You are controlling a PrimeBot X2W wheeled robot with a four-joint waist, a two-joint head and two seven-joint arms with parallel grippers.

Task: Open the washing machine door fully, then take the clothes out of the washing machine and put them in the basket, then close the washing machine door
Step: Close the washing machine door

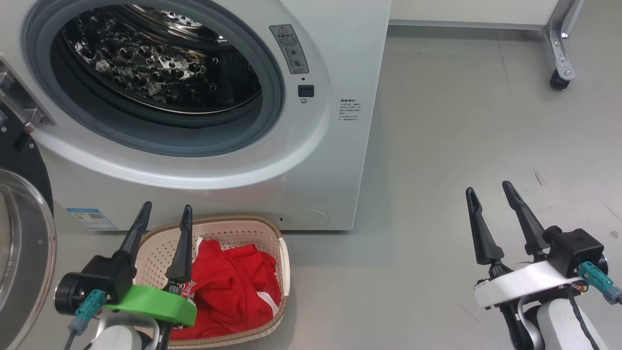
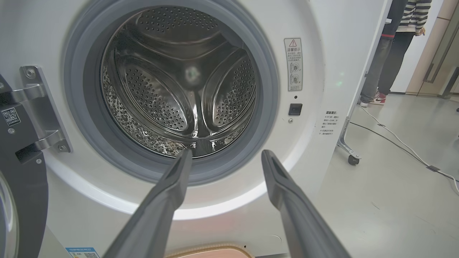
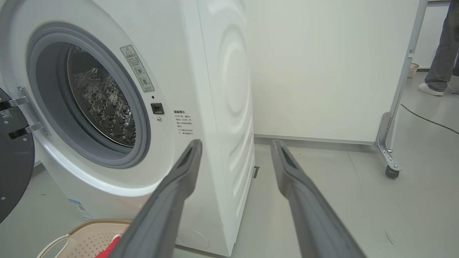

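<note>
The white washing machine [image 1: 340,48] stands with its steel drum [image 2: 179,82] exposed, and I see no fabric inside it. The washing machine door [image 1: 19,165] hangs swung open at the far left, black rim and glass bowl showing. On the floor in front, the cream basket [image 1: 228,221] holds the red clothes [image 1: 228,287] with white trim. My left gripper [image 1: 166,206] hovers over the basket's left side, open and empty, its fingers pointing at the drum mouth [image 2: 226,153]. Open and empty too, my right gripper [image 1: 488,187] hangs over bare floor to the machine's right [image 3: 236,142].
A white partition panel [image 3: 322,71] on caster feet [image 3: 391,172] stands behind and right of the machine. A person's legs [image 3: 439,53] show beyond it, and cables [image 2: 394,138] run across the grey floor there. The open door's hinge [image 2: 39,107] juts out at the left.
</note>
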